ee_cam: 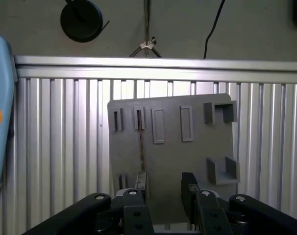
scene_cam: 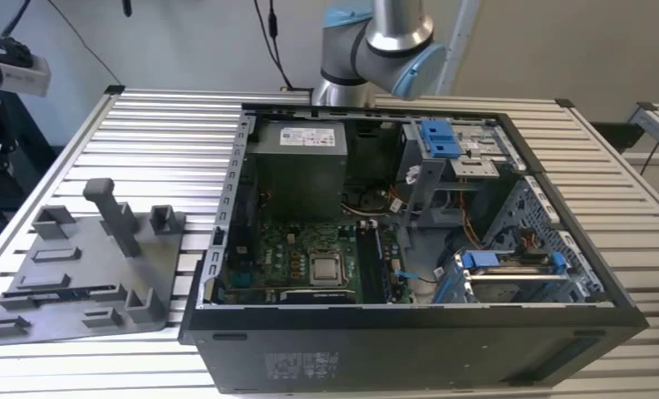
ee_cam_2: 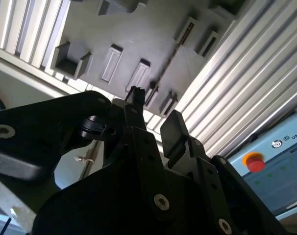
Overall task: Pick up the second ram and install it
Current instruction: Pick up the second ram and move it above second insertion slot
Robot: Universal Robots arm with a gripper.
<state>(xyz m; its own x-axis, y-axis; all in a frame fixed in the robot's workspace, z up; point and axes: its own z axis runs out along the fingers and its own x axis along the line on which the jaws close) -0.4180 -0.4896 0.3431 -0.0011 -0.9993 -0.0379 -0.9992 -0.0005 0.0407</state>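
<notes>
Ribbed aluminium table [scene_cam: 152, 141] holds open black computer case [scene_cam: 418, 357]. Grey plastic fixture plate with pegs [scene_cam: 102, 274] lies at exterior view's left. Second ram, long thin dark memory stick [ee_cam: 140, 147], sits edge-up in plate's slotted holders. Gripper [ee_cam: 164, 188] hovers over plate, jaws well apart, holding nothing. Stick likely light, stiff, fragile. Best pinched across flat faces near mid-length, clear of contact edge, without twisting.
</notes>
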